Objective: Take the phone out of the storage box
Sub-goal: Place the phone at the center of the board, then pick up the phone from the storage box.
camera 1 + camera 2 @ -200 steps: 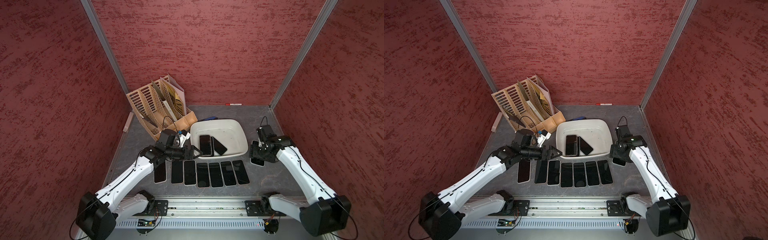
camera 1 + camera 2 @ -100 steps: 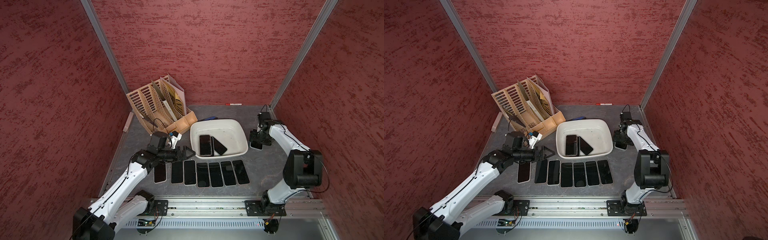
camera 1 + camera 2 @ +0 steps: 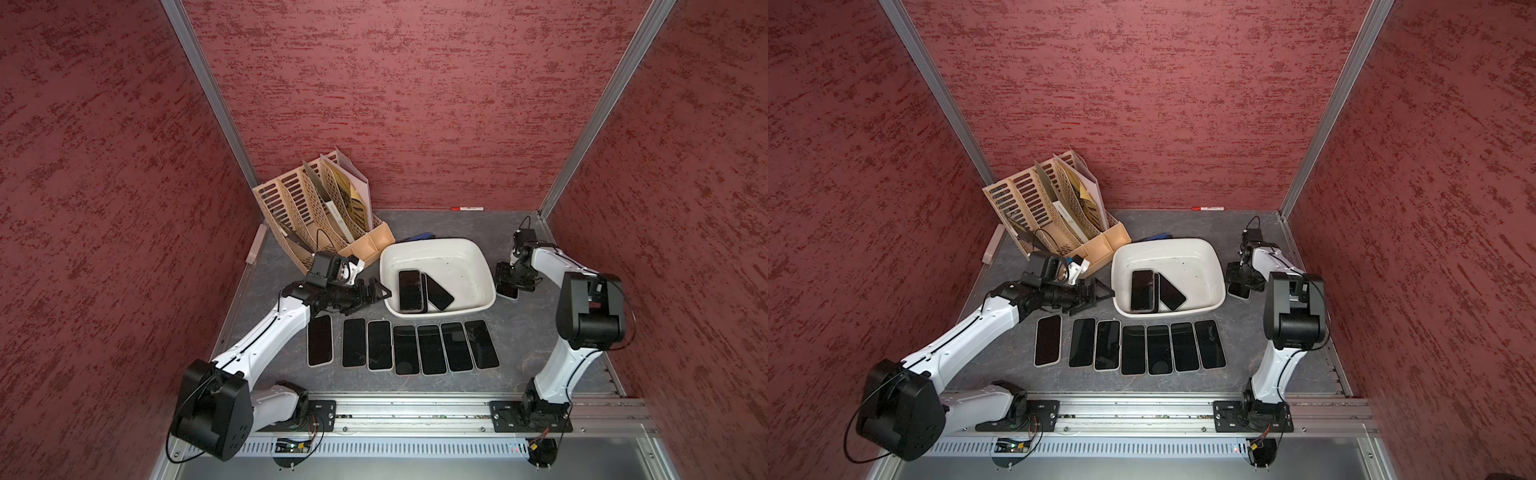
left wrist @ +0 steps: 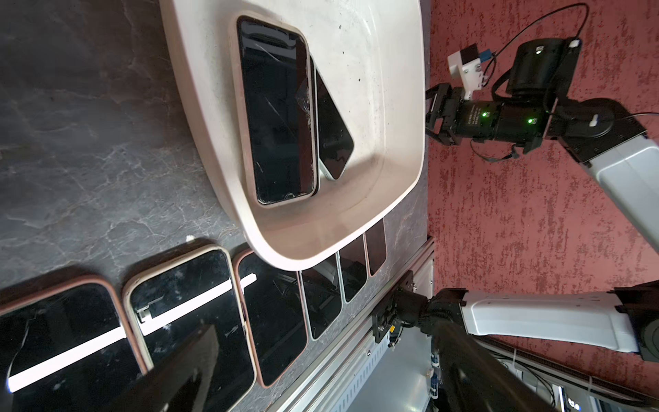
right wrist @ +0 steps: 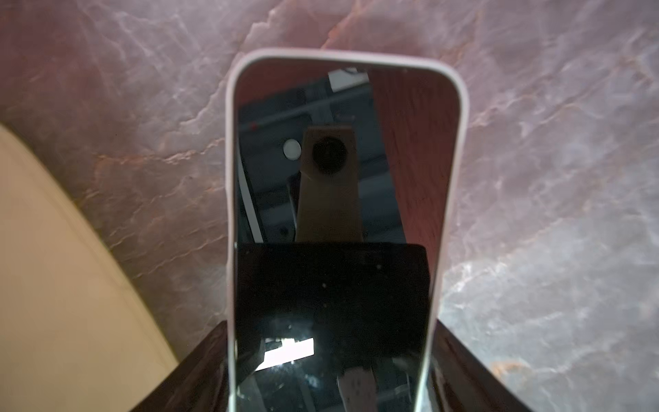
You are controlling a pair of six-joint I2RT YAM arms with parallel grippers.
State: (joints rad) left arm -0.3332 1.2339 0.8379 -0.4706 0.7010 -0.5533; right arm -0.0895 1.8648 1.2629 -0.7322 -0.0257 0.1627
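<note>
Grey, marble-veined counter [image 3: 525, 345] bears the smooth off-white storage box [image 3: 482, 266], rounded and flare-rimmed. The left gripper [image 3: 378, 296] stands with its jaws apart beside the rim. Ahead of it in the box, a cracked phone [image 4: 276, 114] overlaps a slimmer phone [image 4: 333, 135]. The right gripper [image 3: 512, 282] is clamped on a glossy pale-cased phone [image 5: 331, 160] outside the box.

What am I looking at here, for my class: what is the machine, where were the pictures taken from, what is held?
Two white robot arms with pincer grippers stand at a grey table. Two pictures look down from overhead; two come from cameras on the arms' wrists. In a row lie seven phones; three phones lie in the off-white storage box, near a beige file organizer. The left gripper is open and empty by the box. The right gripper grips a white-edged phone on the box's other side.
</note>
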